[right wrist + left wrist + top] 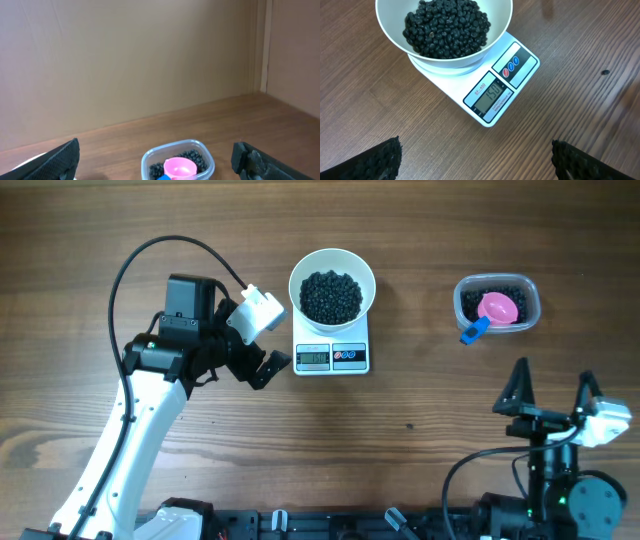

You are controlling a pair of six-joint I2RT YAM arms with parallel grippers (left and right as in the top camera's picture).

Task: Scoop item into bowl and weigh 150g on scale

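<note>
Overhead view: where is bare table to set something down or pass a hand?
Bare table lies between the scale and the clear tub, and in front of the scale toward the right gripper. It is tight where the open left gripper sits beside the scale.
</note>
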